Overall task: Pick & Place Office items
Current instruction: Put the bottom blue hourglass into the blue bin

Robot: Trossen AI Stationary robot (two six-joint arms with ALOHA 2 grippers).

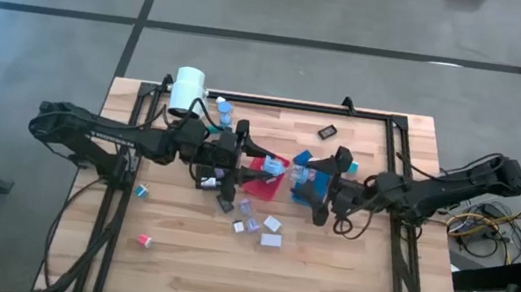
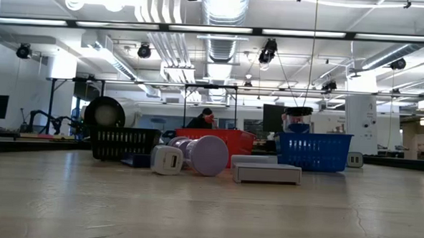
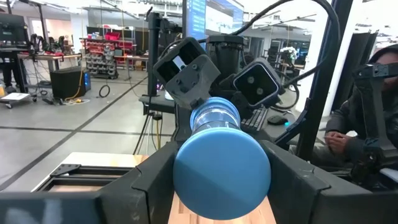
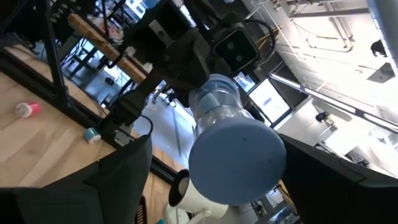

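Surroundings: wooden table (image 1: 344, 278) carries scattered office items (image 1: 260, 227), a white cylinder (image 1: 187, 89) at the far left edge, and a black piece (image 1: 327, 131) lying apart.
Obstruction: both arms meet over the table's centre, covering the red tray (image 1: 260, 163) and blue tray (image 1: 305, 161).
Held item: a round, smooth blue-capped tube (image 3: 221, 163), translucent body.
Left end effector (image 3: 217, 186): grasping the blue-capped tube.
Right end effector (image 4: 211, 180): fingers spread wide around the tube's other end.
Low view: black basket (image 2: 123, 143), blue basket (image 2: 314, 151).

Between the left hand (image 1: 256, 163) and right hand (image 1: 309, 178) the gap is filled by the blue-capped bottle (image 1: 282, 170); below them, loose blocks (image 1: 272, 225) clutter the tabletop (image 1: 344, 278).
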